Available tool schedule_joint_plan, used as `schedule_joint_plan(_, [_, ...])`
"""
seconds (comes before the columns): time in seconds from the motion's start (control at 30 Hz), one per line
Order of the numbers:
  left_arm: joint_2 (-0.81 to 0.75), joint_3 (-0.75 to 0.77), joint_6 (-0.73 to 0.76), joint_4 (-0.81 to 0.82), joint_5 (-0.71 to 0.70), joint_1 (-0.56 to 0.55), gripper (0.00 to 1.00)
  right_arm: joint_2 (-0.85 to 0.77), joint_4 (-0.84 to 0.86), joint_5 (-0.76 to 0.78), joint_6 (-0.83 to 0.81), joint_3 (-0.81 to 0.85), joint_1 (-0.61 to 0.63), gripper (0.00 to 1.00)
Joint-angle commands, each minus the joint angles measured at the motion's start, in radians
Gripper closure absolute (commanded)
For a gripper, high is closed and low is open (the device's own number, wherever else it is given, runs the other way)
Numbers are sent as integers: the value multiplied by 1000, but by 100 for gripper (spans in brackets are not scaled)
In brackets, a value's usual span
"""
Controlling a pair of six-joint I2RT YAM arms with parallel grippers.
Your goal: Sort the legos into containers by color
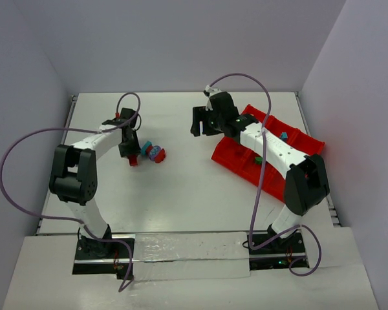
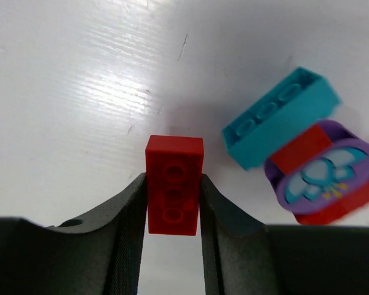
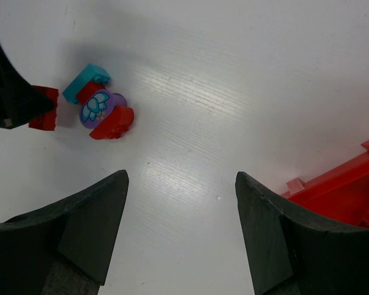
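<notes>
Red brick [image 2: 174, 193]: small, rectangular, glossy, with three round hollows along the face in view. Judged light, rigid and slick, and prone to twisting or popping out unless pinched squarely across the flat long sides.

Located just above bench [image 2: 80, 74] level, lift-off under way. Just beside teal brick [image 2: 280, 117] and purple piece [image 2: 323, 175], well apart from tray [image 1: 231, 158].

Left gripper [image 2: 172, 181]: narrow, closed against both long sides of red brick, hold centred.

Right gripper [image 3: 179, 178]: wide, holding nothing, poised over bare bench near tray edge.
</notes>
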Motion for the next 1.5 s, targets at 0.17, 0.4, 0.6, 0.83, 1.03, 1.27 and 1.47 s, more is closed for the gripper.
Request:
schedule_joint_plan(0.17, [-82, 407, -1, -89, 170, -181, 100, -212, 72, 108, 11, -81, -41, 22])
schedule_joint_plan(0.4, [173, 763, -44, -93, 333, -376, 100, -530, 83, 314, 138, -282, -183, 21])
schedule_joint_plan(0.6, [368, 976, -75, -65, 432, -469, 100, -756, 72, 397, 160, -398, -276, 21])
schedule_joint_plan(0.83, [493, 1029, -154, 64, 555, -511, 100, -825, 29, 437, 148, -398, -288, 22])
schedule_joint_plan(1.03, [548, 1033, -200, 150, 569, -526, 100, -829, 18, 410, 143, -395, -289, 21])
schedule_joint_plan(1.27, [648, 1128, -230, 172, 556, -530, 73, -836, 2, 396, 139, -396, -289, 21])
schedule_joint_plan(1.47, [636, 1124, -224, 182, 547, -530, 36, -847, -9, 393, 131, -398, -289, 21])
